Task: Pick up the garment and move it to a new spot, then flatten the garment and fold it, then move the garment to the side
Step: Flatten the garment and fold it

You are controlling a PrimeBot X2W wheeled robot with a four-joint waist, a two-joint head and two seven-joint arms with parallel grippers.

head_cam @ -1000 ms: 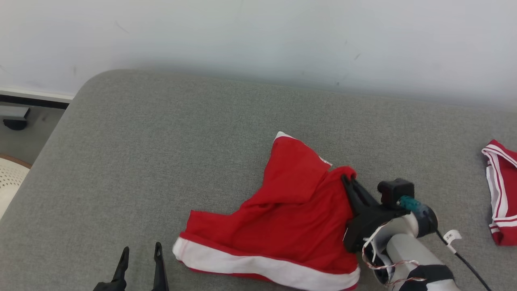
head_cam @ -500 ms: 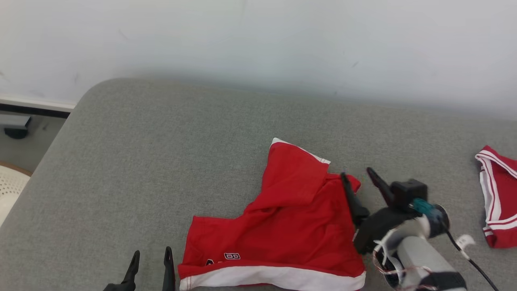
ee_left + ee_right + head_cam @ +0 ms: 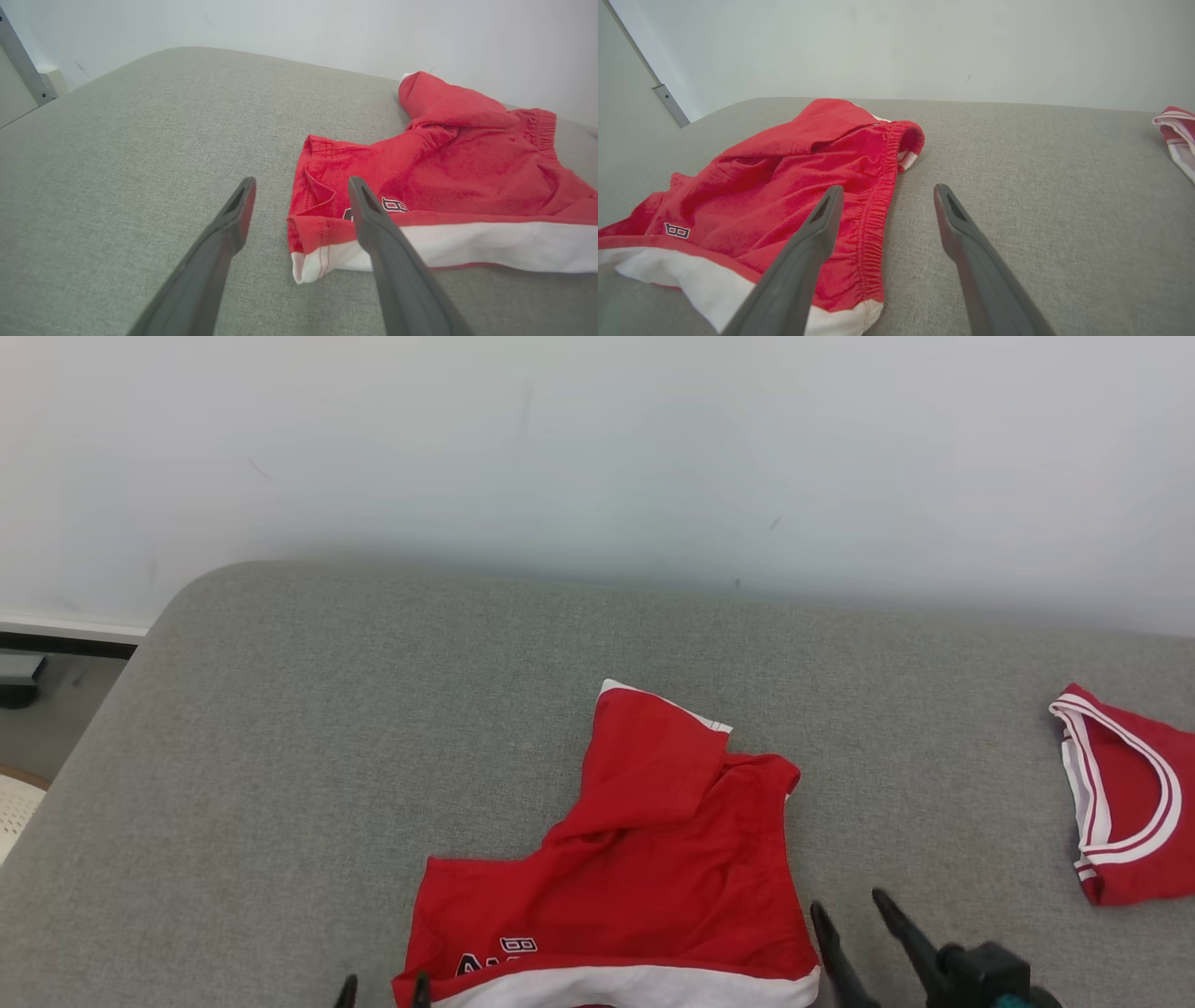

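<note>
The red fabric shorts with a broad white hem band (image 3: 653,859) lie crumpled on the grey woven-fabric surface (image 3: 308,728), near its front edge and about midway across. One leg is folded up and points toward the white wall (image 3: 597,448). The white band runs along the near side, with small black-and-white lettering just above it.

The right claw (image 3: 848,902) sits just beside the shorts' near right corner, along the gathered elastic waistband, its two dark fingers spread apart and holding nothing. In the right wrist view this claw (image 3: 888,189) has one finger over the waistband edge of the shorts (image 3: 784,196) and the other over bare grey cloth.

The left claw (image 3: 384,982) is at the shorts' near left corner, fingers also parted and empty. In the left wrist view, the left claw (image 3: 302,182) frames the corner of the shorts (image 3: 444,172). One finger crosses the white band. Whether it touches the cloth cannot be told.

Well apart, at the surface's right edge, lies a second red garment with white striped trim (image 3: 1120,803).
</note>
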